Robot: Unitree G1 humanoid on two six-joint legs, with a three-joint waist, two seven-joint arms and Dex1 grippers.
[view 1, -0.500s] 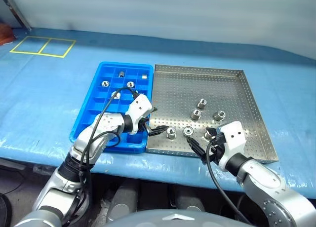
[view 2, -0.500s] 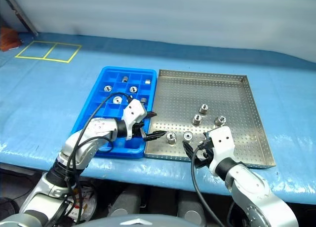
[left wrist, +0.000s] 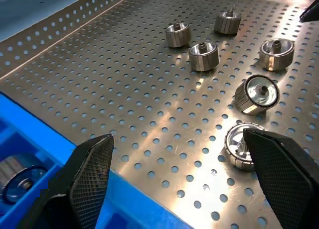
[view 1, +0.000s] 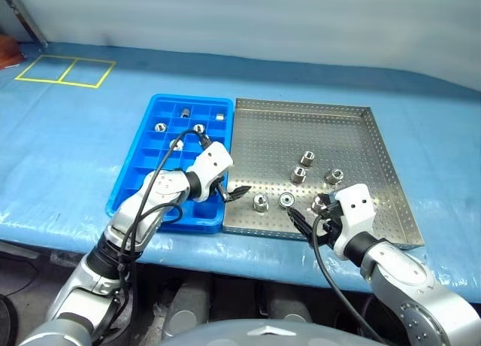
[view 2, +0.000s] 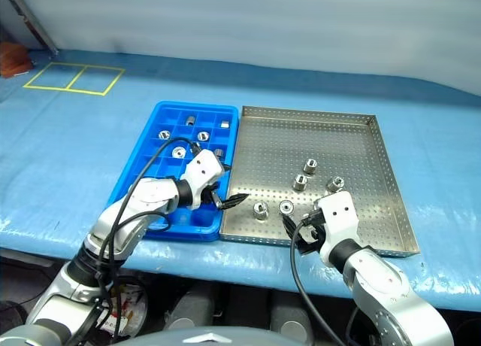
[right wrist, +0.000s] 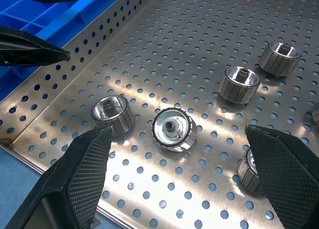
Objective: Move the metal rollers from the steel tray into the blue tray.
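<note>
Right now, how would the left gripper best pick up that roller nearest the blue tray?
Probably from above, fingers closing on the ribbed round sides. That roller stands upright on the steel tray, hole facing up, with free space all around it. The left gripper, open, is already beside it.

My steel tray is silver, dotted with holes; my blue tray bright blue, gridded; rollers shiny silver.

Far half of the steel tray lies bare; rollers cluster near its front; low rim all round.
</note>
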